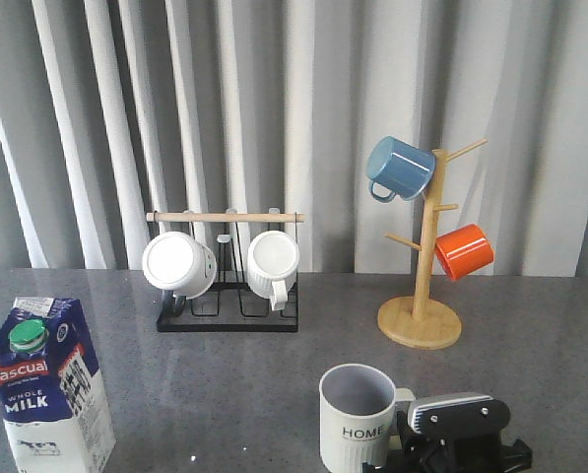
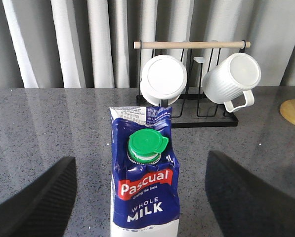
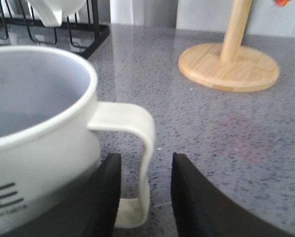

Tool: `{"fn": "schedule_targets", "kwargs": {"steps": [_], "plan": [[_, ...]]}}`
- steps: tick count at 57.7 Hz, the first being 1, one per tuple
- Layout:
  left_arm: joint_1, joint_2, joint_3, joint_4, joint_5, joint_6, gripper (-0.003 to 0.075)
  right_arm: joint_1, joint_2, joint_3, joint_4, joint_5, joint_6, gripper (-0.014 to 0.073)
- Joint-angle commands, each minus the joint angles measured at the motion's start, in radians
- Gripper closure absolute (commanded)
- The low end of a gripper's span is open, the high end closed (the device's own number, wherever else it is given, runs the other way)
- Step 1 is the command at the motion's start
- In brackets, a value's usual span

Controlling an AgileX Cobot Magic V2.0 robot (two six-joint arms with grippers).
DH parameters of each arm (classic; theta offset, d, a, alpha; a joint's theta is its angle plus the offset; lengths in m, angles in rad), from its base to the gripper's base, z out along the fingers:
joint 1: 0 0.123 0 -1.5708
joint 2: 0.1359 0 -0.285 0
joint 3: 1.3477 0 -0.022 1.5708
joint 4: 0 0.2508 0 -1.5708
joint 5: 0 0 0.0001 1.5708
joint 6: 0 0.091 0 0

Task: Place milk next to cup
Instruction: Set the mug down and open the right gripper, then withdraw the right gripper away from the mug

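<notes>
Front view: grey speckled table (image 1: 274,374), pale curtains (image 1: 274,99); left hand (image 2: 137,197) apart, right hand (image 3: 142,197) straddling cup (image 3: 38,138) handle.

The grey speckled desk (image 1: 530,374) carries the milk (image 1: 49,384) near left, the cup (image 1: 357,416) near right, a black mug rack (image 1: 228,317) and a wooden mug tree (image 1: 420,320) farther back.

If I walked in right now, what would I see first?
Probably the bright mugs: a blue mug and an orange mug hanging on the wooden tree at the back right. Next, the tall blue milk carton standing front left, and the white HOME cup front centre, its handle between the right claw fingers.
</notes>
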Motion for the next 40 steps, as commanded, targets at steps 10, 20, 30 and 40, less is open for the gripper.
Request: {"fn": "schedule_targets", "kwargs": {"steps": [10, 20, 30, 40], "plan": [[-0.004, -0.006, -0.028, -0.009, -0.077, -0.009, 0.0207, -0.003, -0.168, 0.122, -0.111, -0.078, -0.003, 0.0314], [-0.004, -0.006, -0.028, -0.009, -0.077, -0.009, 0.0207, -0.026, -0.357, 0.172, -0.109, -0.010, -0.043, 0.0314], [-0.004, -0.006, -0.028, -0.009, -0.077, -0.009, 0.0207, -0.135, -0.597, 0.164, -0.241, 0.233, -0.048, 0.0314], [-0.004, -0.006, -0.028, -0.009, -0.077, -0.009, 0.0207, -0.294, -0.827, 0.164, -0.368, 0.428, 0.001, 0.0314]]}}
